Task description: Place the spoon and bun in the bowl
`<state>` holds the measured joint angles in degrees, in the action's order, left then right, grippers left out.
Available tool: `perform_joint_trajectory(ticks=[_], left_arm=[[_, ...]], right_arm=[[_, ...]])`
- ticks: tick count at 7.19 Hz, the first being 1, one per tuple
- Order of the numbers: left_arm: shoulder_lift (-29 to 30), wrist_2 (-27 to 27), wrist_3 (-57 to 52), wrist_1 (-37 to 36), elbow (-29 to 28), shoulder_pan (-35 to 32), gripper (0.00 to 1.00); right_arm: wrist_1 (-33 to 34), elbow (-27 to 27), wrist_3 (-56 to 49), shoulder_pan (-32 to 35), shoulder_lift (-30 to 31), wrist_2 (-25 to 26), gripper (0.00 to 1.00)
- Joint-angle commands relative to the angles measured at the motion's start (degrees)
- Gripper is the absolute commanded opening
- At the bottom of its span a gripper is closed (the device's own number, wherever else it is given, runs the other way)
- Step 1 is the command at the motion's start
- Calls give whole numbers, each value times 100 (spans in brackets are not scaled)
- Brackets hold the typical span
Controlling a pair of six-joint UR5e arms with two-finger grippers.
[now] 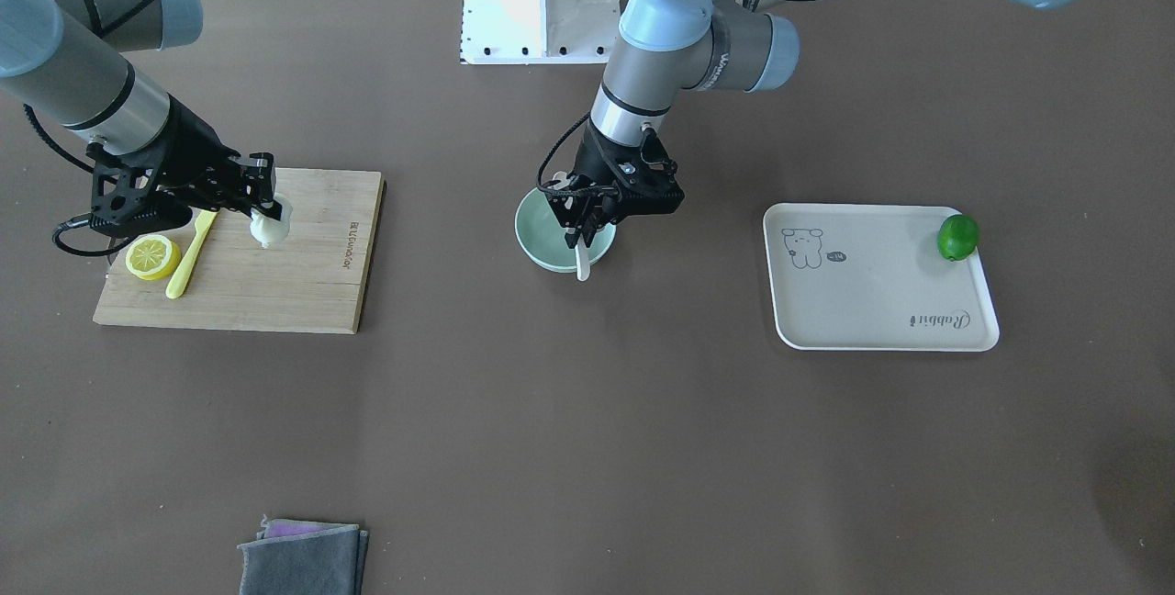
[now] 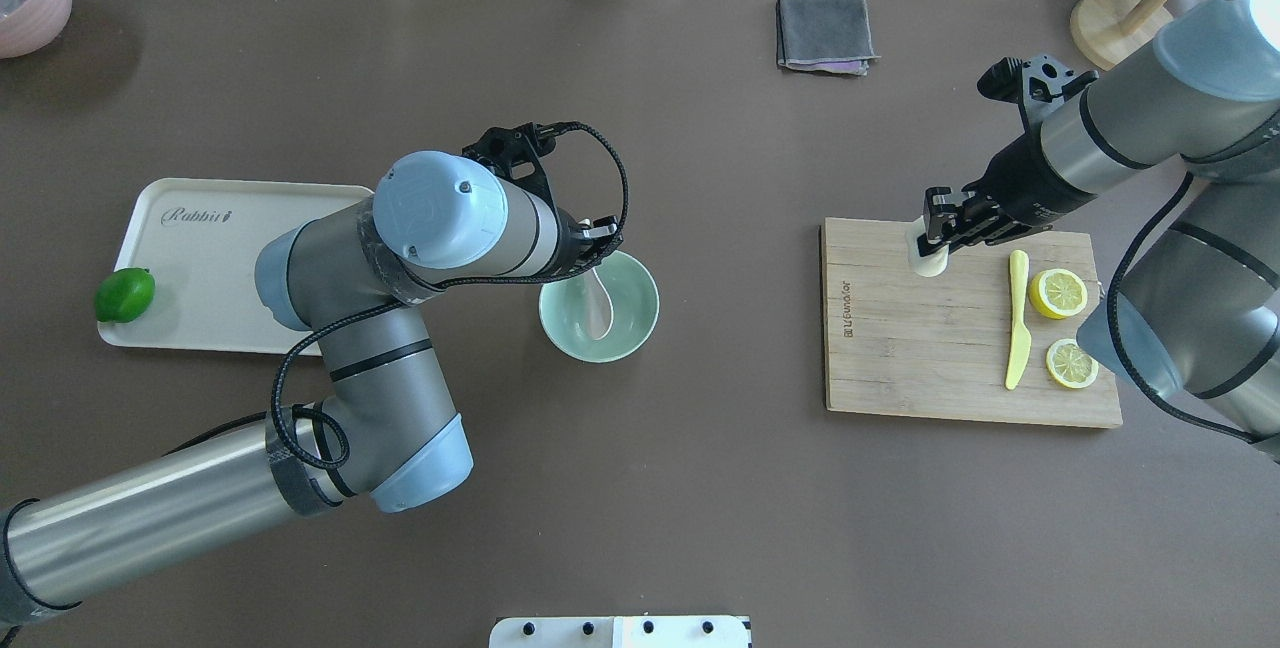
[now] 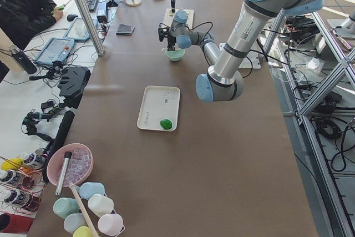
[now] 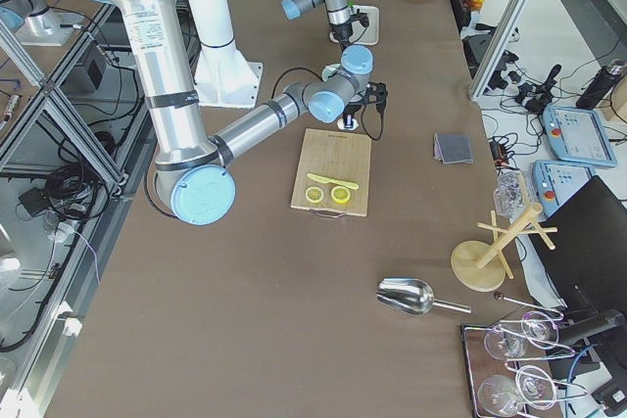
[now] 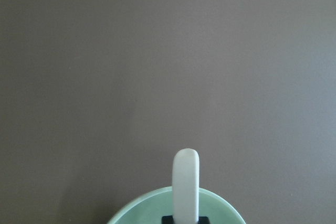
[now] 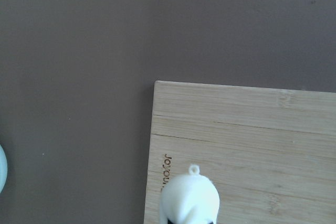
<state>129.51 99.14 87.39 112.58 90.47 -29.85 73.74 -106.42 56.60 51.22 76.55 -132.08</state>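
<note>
The pale mint-green bowl [image 1: 531, 237] [image 2: 646, 308] stands mid-table. My left gripper [image 1: 582, 235] hangs over it, shut on the white spoon [image 1: 582, 263]. The spoon's scoop [image 2: 599, 306] lies inside the bowl. In the left wrist view the spoon's handle [image 5: 186, 182] sticks out over the bowl's rim [image 5: 136, 211]. My right gripper [image 1: 267, 215] [image 2: 932, 240] is shut on the white bun [image 1: 272, 228] [image 2: 926, 260] [image 6: 189, 200] at a corner of the wooden cutting board [image 2: 930, 368]. I cannot tell whether the bun is lifted off the board.
On the cutting board [image 1: 275, 283] lie a yellow-green knife [image 2: 1017, 320] and two lemon halves [image 2: 1058, 293] [image 2: 1071, 363]. A white tray [image 2: 220, 258] holds a lime [image 2: 125, 294]. A folded grey cloth [image 2: 823, 32] lies far from the robot, and a wooden rack base [image 2: 1105, 26] at the corner.
</note>
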Motion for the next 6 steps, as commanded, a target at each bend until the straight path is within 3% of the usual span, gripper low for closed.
perform_joint_trajectory(ticks=[1, 3, 5, 6], left_arm=[[12, -105, -29, -34, -12, -56, 97], [4, -2, -143, -52, 75, -353, 98], [-319, 219, -1001, -366, 277, -845, 98], [-600, 454, -2040, -829, 591, -1248, 98]], right_arm=[[17, -10, 18, -16, -166, 24, 0], [9, -54, 402, -251, -490, 112, 0], [18, -37, 1060, -856, -1034, 707, 0], [174, -46, 1272, -1164, -1298, 1093, 0]])
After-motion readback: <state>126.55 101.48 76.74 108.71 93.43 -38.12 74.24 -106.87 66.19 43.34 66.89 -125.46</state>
